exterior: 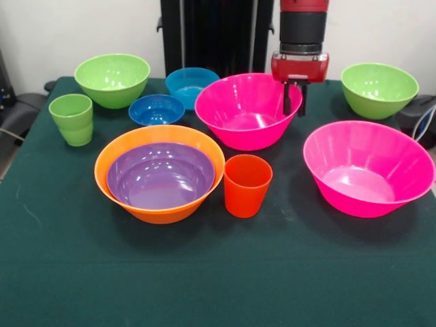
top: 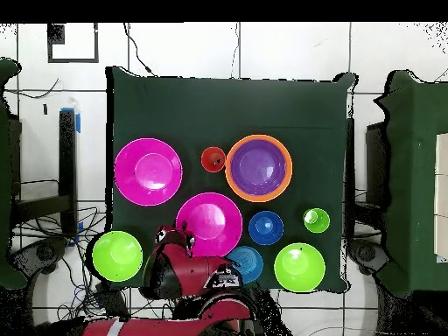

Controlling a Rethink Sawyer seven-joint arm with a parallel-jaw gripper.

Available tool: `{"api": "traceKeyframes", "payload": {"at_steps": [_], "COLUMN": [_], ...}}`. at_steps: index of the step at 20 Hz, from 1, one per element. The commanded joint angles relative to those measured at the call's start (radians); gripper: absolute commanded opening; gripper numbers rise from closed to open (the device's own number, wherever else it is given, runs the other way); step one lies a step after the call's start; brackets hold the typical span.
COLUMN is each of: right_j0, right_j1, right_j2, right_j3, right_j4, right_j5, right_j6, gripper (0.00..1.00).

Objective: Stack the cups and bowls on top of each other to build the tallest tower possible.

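My gripper [exterior: 295,103] hangs at the right rim of the middle pink bowl [exterior: 242,112], its fingers close together, one on each side of the rim. The bowl rests on the table. In the overhead view the gripper [top: 175,236] is at that bowl's [top: 209,224] lower left edge. The purple bowl [exterior: 160,178] sits nested in the large orange bowl [exterior: 160,214]. The orange-red cup [exterior: 246,185] stands upright just right of it. The light green cup [exterior: 71,119] stands at the left. A second pink bowl [exterior: 368,169] sits at the right.
Two green bowls [exterior: 112,80] [exterior: 379,90] stand at the back left and back right. The small dark blue bowl [exterior: 157,109] and the light blue bowl [exterior: 191,83] lie between the left green bowl and the middle pink bowl. A dark green cloth [exterior: 218,272] covers the table.
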Motion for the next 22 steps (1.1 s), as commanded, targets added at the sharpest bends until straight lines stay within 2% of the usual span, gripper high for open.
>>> {"api": "traceKeyframes", "payload": {"at_steps": [1, 4, 9, 13, 16, 19, 22], "right_j0": [0.027, 0.016, -0.010, -0.004, -0.034, -0.102, -0.139], "right_j1": [-0.053, -0.126, -0.325, -0.438, -0.484, -0.528, -0.562], "right_j2": [0.043, 0.043, 0.046, 0.037, 0.058, 0.112, 0.137], "right_j3": [-0.005, 0.021, 0.072, 0.063, 0.056, 0.066, 0.068], "right_j4": [0.031, 0.015, 0.002, 0.008, -0.001, -0.010, -0.010], "right_j5": [0.100, 0.162, 0.362, 0.499, 0.569, 0.630, 0.677], "right_j6": [0.129, 0.117, 0.071, 0.042, 0.026, -0.003, -0.027], "gripper": [0.00, 0.00, 0.00, 0.00, 0.00, 0.00, 0.00]}}
